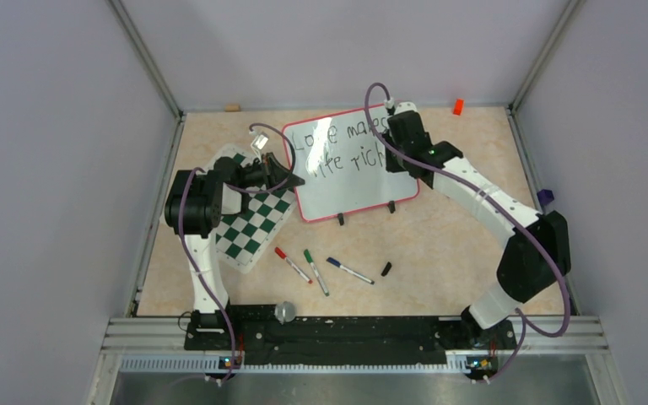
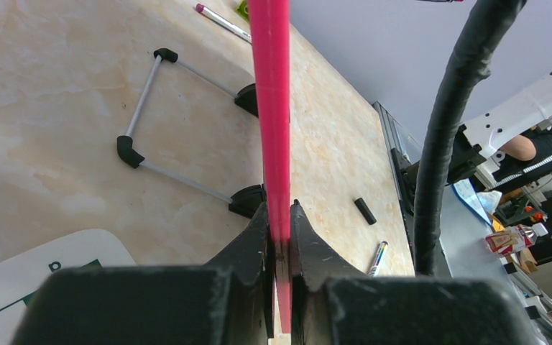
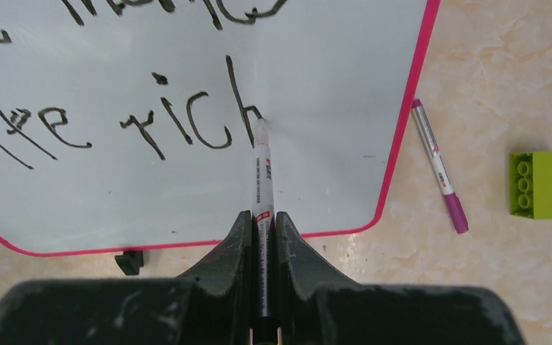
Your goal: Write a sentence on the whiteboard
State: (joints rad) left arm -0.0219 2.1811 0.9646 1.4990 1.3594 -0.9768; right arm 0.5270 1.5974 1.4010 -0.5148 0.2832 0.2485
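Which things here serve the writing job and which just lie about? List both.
In use: whiteboard, sentence, black marker.
Lying about: checkered mat, red marker, green marker, blue marker, purple marker, black cap, toy brick.

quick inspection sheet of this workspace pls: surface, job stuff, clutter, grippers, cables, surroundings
surface: beige marbled table, no spills seen
job's things: whiteboard on its black feet; sentence in black, two lines, ending "rich"; black marker tip touching the board at the h
clutter: checkered mat, red marker, green marker, blue marker, black cap, purple marker, green-and-white block
grippers: left gripper jaws shut on the whiteboard's red frame; right gripper jaws shut on the black marker
cables: purple cables loop along both arms
surroundings: grey walls on three sides; a person beyond the table in the left wrist view
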